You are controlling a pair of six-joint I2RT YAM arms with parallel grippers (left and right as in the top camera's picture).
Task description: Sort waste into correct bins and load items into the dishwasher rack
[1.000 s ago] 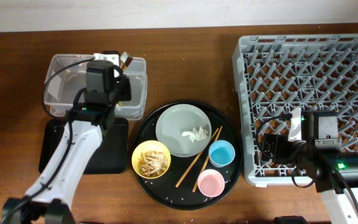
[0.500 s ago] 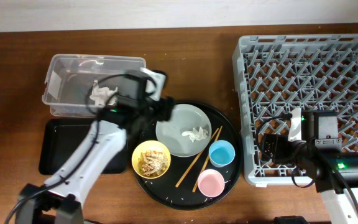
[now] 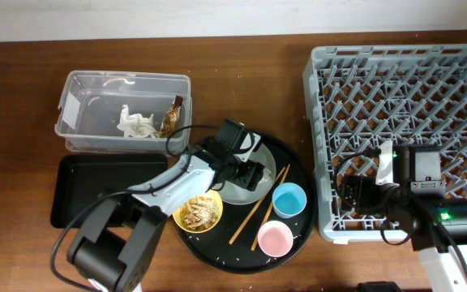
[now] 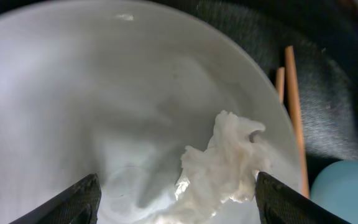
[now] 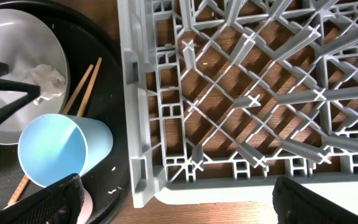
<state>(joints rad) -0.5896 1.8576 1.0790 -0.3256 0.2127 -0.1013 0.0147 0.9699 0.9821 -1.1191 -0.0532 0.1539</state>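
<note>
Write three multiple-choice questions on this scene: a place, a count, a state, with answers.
1. Where is the brown wrapper? A in the clear tub; B on the plate; C in the pink cup.
2. How many cups stand on the round tray? A one; B two; C four.
3. The left fingers are: A open around the plate's tissue; B shut on it; C shut on the blue cup.
1 A, it lies inside the tub. 2 B, blue and pink. 3 A, wide apart, tissue between them.
</note>
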